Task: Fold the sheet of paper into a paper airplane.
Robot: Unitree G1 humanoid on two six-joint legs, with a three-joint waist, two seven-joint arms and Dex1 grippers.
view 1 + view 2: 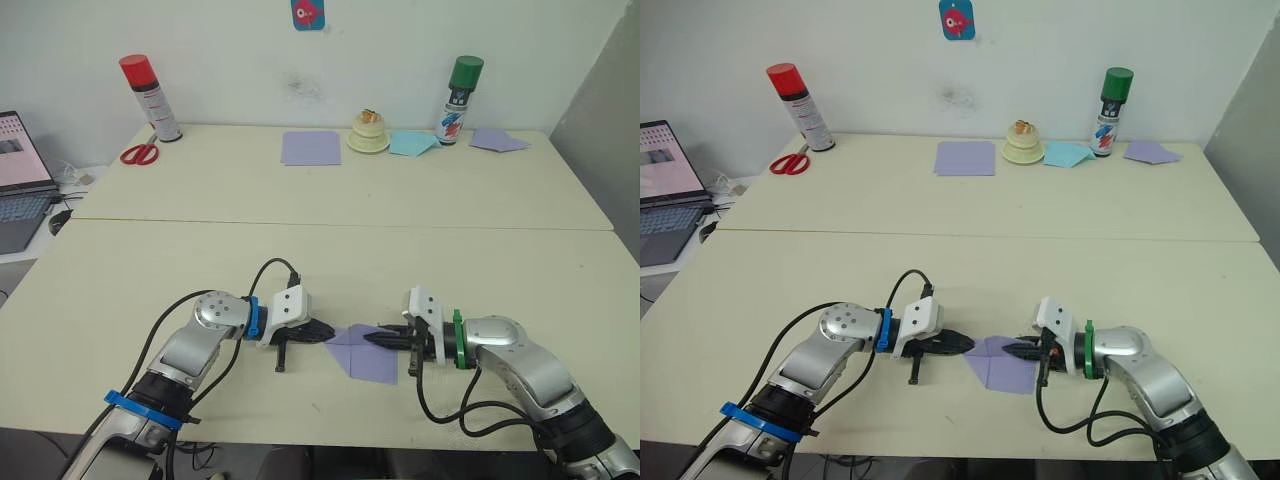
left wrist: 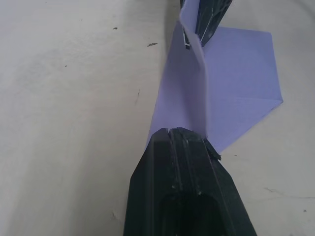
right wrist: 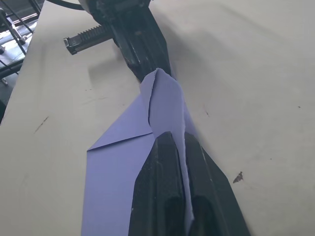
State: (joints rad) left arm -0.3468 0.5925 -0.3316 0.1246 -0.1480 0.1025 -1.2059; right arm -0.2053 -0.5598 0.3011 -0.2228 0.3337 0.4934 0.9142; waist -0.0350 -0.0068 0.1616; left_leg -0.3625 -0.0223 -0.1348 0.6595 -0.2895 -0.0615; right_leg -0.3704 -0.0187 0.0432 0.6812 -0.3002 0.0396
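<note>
Near the front edge of the pale table (image 1: 200, 260), the sheet of paper (image 1: 372, 362) lies partly folded between the two arms, its lower part flat on the surface with diagonal creases and a pointed corner showing, its upper fold raised into a ridge; the left gripper (image 1: 326, 332) reaches in from the robot's left with its black fingers (image 2: 182, 167) closed together on one end of that raised fold; the right gripper (image 1: 378, 339) comes in from the opposite side, its two fingers (image 3: 162, 191) pinched on the other end of the ridge, a strip of lavender paper caught between them; the two grippers face each other tip to tip, close together over the paper. At the far side of the table, well apart from the arms, stand a red-capped spray can (image 1: 150, 98) with red scissors (image 1: 140, 153) just beside it, a flat lavender sheet (image 1: 310, 147), a small cream-coloured object (image 1: 369, 131), a pale blue paper piece (image 1: 412, 143), a green-capped spray can (image 1: 459, 100) and another lavender paper piece (image 1: 497, 140); a laptop (image 1: 20, 180) sits off the table's left end.
</note>
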